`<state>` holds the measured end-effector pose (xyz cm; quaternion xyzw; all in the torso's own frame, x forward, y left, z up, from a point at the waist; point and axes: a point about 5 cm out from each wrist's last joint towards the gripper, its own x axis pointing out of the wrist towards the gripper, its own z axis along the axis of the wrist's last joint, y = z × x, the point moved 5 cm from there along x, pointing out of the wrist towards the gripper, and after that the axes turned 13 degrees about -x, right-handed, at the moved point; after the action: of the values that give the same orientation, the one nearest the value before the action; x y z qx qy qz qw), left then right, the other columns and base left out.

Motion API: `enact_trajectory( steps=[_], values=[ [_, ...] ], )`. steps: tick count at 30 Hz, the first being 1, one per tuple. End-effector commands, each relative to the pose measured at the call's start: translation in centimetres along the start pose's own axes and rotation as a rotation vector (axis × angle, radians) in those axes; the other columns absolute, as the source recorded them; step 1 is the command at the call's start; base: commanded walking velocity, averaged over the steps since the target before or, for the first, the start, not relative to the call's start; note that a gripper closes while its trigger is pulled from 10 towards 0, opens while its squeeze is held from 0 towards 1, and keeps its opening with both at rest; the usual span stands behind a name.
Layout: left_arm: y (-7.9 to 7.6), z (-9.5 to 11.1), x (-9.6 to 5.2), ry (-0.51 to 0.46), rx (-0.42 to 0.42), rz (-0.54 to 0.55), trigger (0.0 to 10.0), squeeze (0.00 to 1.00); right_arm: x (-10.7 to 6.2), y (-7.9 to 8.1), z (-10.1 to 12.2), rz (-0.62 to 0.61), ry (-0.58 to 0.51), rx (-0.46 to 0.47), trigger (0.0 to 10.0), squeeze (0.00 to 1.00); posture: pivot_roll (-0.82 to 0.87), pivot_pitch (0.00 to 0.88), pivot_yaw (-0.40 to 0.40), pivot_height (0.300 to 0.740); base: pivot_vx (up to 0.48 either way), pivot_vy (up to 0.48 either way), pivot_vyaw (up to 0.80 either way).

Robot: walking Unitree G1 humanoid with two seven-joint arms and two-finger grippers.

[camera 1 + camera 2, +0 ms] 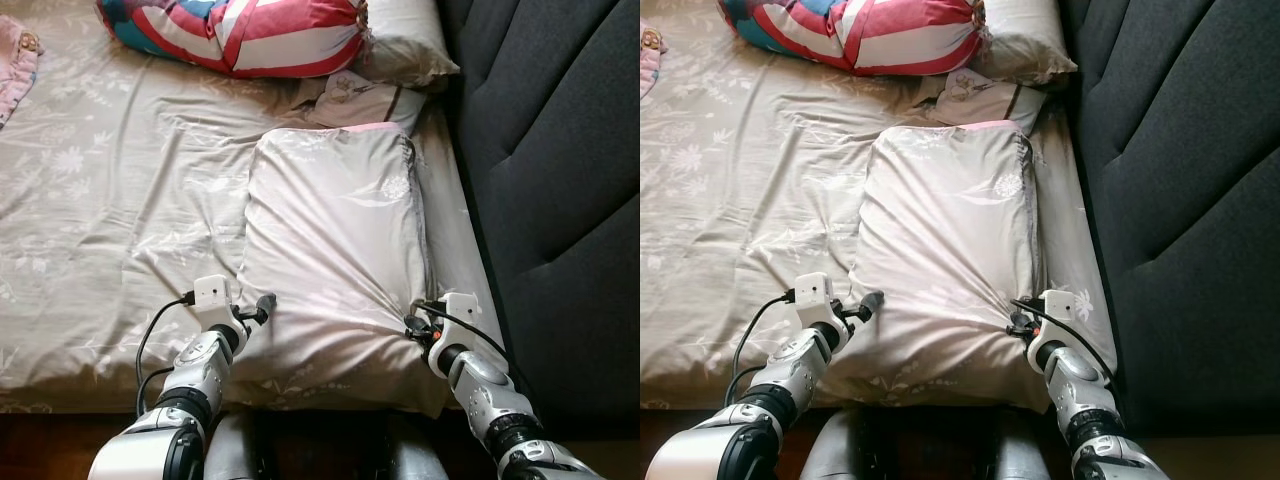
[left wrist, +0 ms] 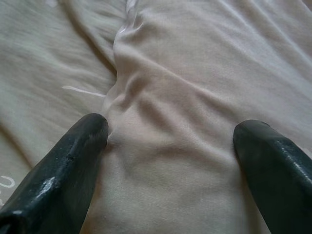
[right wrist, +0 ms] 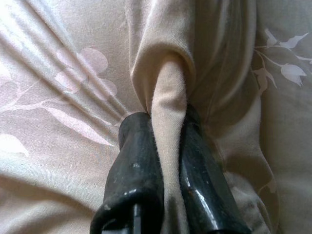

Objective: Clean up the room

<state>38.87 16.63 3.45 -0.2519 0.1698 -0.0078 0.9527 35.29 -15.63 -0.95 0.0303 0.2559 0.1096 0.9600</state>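
Observation:
A large folded beige cloth (image 1: 335, 250) lies lengthwise on the bed, near the dark headboard. My right gripper (image 1: 418, 325) is shut on a pinched fold of the cloth at its near right corner; the right wrist view has that fold (image 3: 168, 112) squeezed between the two black fingers (image 3: 136, 161). My left gripper (image 1: 262, 305) is open at the cloth's near left edge, with its fingers (image 2: 73, 156) spread wide over the cloth and nothing pinched.
The bed has a beige flowered sheet (image 1: 100, 200). A red, white and blue striped cushion (image 1: 240, 30) and two pillows (image 1: 405, 40) lie at the far end. The dark padded headboard (image 1: 560, 170) runs along the right.

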Motion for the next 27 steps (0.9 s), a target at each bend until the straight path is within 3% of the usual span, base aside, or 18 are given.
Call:
enact_trajectory(
  steps=[1,9,19,25,26,27],
  values=[
    [0.9,-1.5,-0.4,0.037,0.001,0.031,10.0,0.00,-1.6,0.1,-6.9,-0.001,0.222,0.065,0.0,0.00,-0.19,0.288,-0.098,0.637,0.000,0.000,0.00],
    [0.7,-3.0,-0.6,0.091,-0.068,0.024,10.0,0.00,-1.6,0.4,-7.0,0.007,0.224,0.067,0.0,0.00,-0.20,0.294,-0.101,0.637,0.000,0.000,0.00],
    [0.5,-6.2,-1.4,0.222,-0.084,-0.010,10.0,0.00,-1.8,0.6,-7.5,0.016,0.234,0.068,0.0,0.00,-0.21,0.310,-0.108,0.637,0.000,0.000,0.00],
    [0.3,-6.9,-1.6,0.251,-0.069,-0.020,10.0,0.00,-1.9,0.8,-7.7,0.019,0.240,0.069,0.0,0.00,-0.21,0.310,-0.110,0.637,0.000,0.000,0.00],
    [0.5,-7.0,-1.6,0.252,-0.061,-0.002,4.5,0.00,-1.9,0.8,-7.7,0.021,0.240,0.069,0.0,0.00,-0.21,0.315,-0.112,0.637,0.000,0.000,0.00],
    [0.7,-7.0,-1.7,0.252,-0.057,0.008,4.5,0.00,-1.9,0.8,-7.7,0.021,0.240,0.069,0.0,0.00,-0.21,0.315,-0.112,0.637,0.000,0.000,0.00]
  ],
)
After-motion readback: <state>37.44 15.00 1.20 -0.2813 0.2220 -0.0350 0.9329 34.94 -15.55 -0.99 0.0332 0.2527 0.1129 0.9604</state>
